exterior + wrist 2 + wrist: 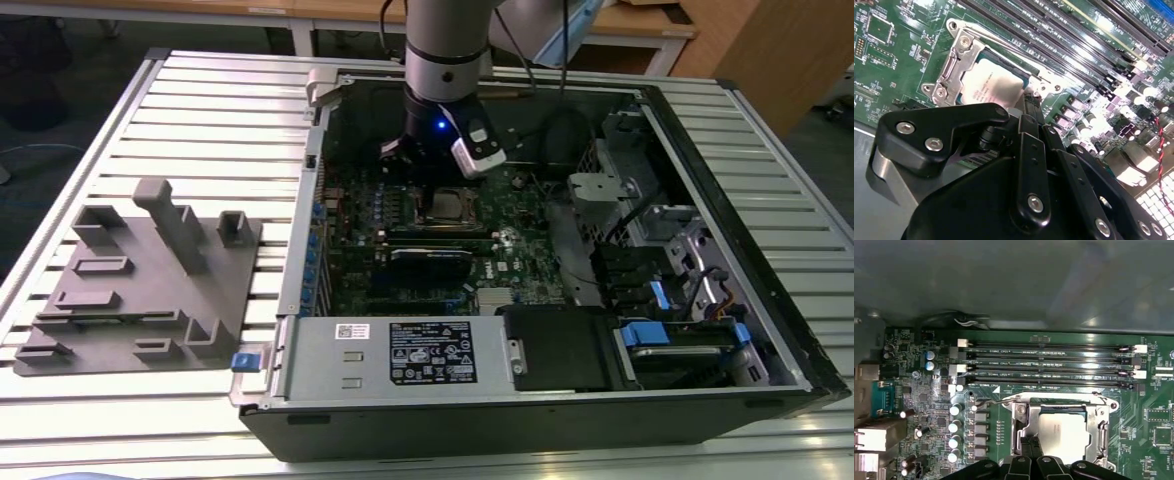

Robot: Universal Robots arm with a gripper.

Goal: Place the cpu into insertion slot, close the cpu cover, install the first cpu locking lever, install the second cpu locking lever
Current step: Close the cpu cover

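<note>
The cpu lies flat in the insertion slot on the green motherboard, its dull silver top facing up; it shows as cpu in the second wrist view too. The silvery cpu cover lies down around it, framing the chip, also seen as cpu cover. A thin wire locking lever runs along the socket's edge next to the memory slots. My gripper hangs just over one edge of the socket, fingers together with nothing visible between them. From outside, the gripper reaches down into the case.
Long black memory slots run beside the socket. Rows of capacitors stand on another side. The open computer case walls in the board, with a power supply at the front. A grey fixture tray sits on the exterior view's left.
</note>
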